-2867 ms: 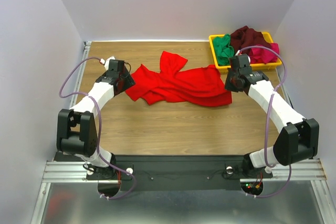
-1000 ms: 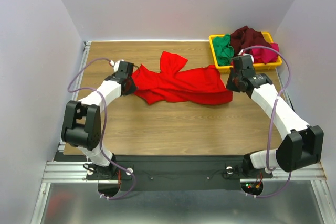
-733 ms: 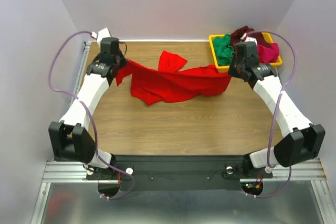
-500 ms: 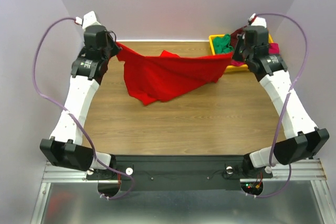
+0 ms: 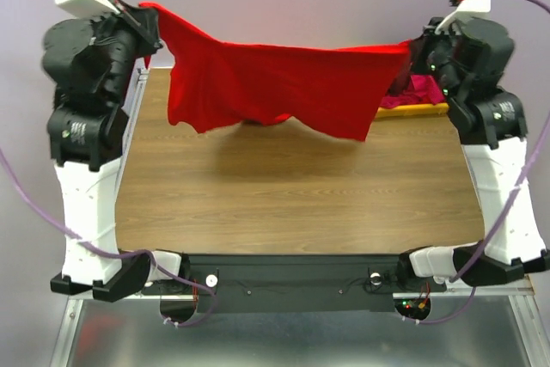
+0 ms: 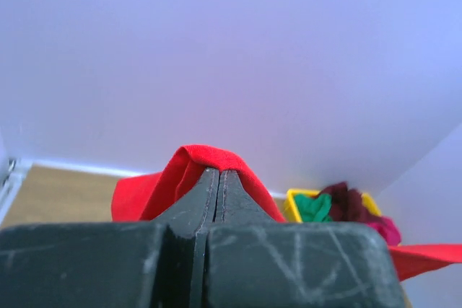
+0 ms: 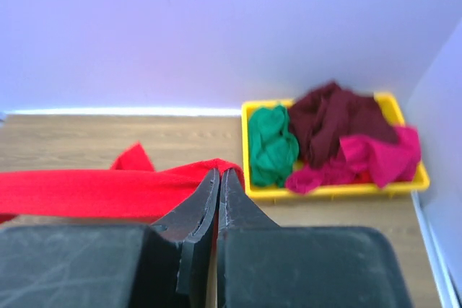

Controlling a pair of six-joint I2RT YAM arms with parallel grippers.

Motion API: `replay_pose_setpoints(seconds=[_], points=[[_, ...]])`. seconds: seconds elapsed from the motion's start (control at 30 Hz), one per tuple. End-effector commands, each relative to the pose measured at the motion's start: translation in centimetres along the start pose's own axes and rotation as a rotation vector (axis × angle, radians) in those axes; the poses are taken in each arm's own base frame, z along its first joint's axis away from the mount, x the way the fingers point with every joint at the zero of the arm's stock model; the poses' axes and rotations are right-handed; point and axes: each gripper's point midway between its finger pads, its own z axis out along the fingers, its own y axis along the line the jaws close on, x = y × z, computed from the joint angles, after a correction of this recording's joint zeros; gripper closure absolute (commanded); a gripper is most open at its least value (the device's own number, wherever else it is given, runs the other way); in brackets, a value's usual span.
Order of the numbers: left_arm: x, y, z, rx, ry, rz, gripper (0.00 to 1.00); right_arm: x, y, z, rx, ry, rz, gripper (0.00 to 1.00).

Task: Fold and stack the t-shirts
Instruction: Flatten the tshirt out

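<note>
— Where is the red t-shirt?
— It hangs high above the wooden table, stretched like washing on a line between the left gripper and the right gripper. Its top edge runs nearly level. The lower hem sags in uneven folds, and a shadow lies on the wood beneath.
— How does the left gripper stand?
— Its jaws are pressed together, with a fold of red cloth pinched over the tips at the shirt's left corner.
— And the right one?
— The same. It is clamped tight on the right corner, and the red fabric trails off to the left in its wrist view.
— The other shirts?
— They lie crumpled in the yellow tray at the table's far right corner. The green t-shirt is at the left, the dark maroon t-shirt is in the middle toward the back, and the magenta-pink t-shirt is at the right.
</note>
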Motion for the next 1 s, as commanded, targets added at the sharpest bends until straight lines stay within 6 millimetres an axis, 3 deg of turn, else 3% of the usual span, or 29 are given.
replay_pose_setpoints(seconds=[0.0,0.07,0.17,0.23,0.33,0.47,0.5,0.57,0.6,0.7,0.73,0.77,0.8,0.87,0.9,0.97], points=[[-7.6,-2.9,-4.7,0.112,-0.204,0.044,1.0,-6.8,0.6,-5.1,-0.09,-0.196,-0.035,1.0],[-9.8,-4.4,-6.9,0.187,-0.276,0.047,1.0,-8.9,0.6,-6.9,-0.11,-0.256,-0.025,1.0],[-11.0,-6.1,-8.3,0.284,-0.334,0.058,1.0,-11.1,0.7,-8.5,-0.126,-0.32,0.002,1.0],[-11.6,-6.6,-9.1,0.312,-0.359,0.063,1.0,-11.9,0.8,-8.8,-0.129,-0.338,0.023,0.99],[-11.7,-6.6,-8.7,0.312,-0.375,0.079,1.0,-12.4,0.7,-8.6,-0.12,-0.351,0.056,1.0],[-9.4,-6.5,-4.7,0.305,-0.292,0.085,1.0,-10.3,-0.3,-5.0,-0.02,-0.289,0.061,1.0],[-7.4,-6.2,-1.8,0.295,-0.229,0.083,1.0,-9.5,-0.3,-3.9,-0.005,-0.266,0.057,1.0],[-6.4,-6.9,-0.1,0.334,-0.186,0.082,1.0,-7.5,-0.2,-1.4,0.016,-0.216,0.041,1.0],[-4.6,-6.6,2.2,0.328,-0.139,0.08,1.0,-6.9,-0.1,-0.5,0.021,-0.201,0.038,1.0],[-3.1,-6.3,4.7,0.324,-0.11,0.094,1.0,-4.7,0.1,2.5,0.043,-0.158,0.015,1.0],[-1.6,-5.9,6.5,0.312,-0.079,0.097,1.0,-3.4,0.3,4.3,0.05,-0.125,0.002,1.0],[-1.9,-6.0,7.0,0.313,-0.087,0.101,1.0,-3.1,0.3,5.1,0.058,-0.122,0.0,1.0],[-0.6,-5.6,8.6,0.305,-0.061,0.103,1.0,-3.4,0.5,5.6,0.058,-0.128,-0.004,0.99],[-1.4,-5.9,9.2,0.311,-0.089,0.107,1.0,-2.7,0.7,7.7,0.067,-0.114,-0.01,1.0],[-1.1,-5.8,10.2,0.306,-0.091,0.11,1.0,-4.1,0.9,7.7,0.064,-0.145,0.001,1.0],[-3.4,-6.3,9.9,0.317,-0.166,0.113,1.0,-4.5,1.1,9.0,0.069,-0.154,0.008,1.0]])
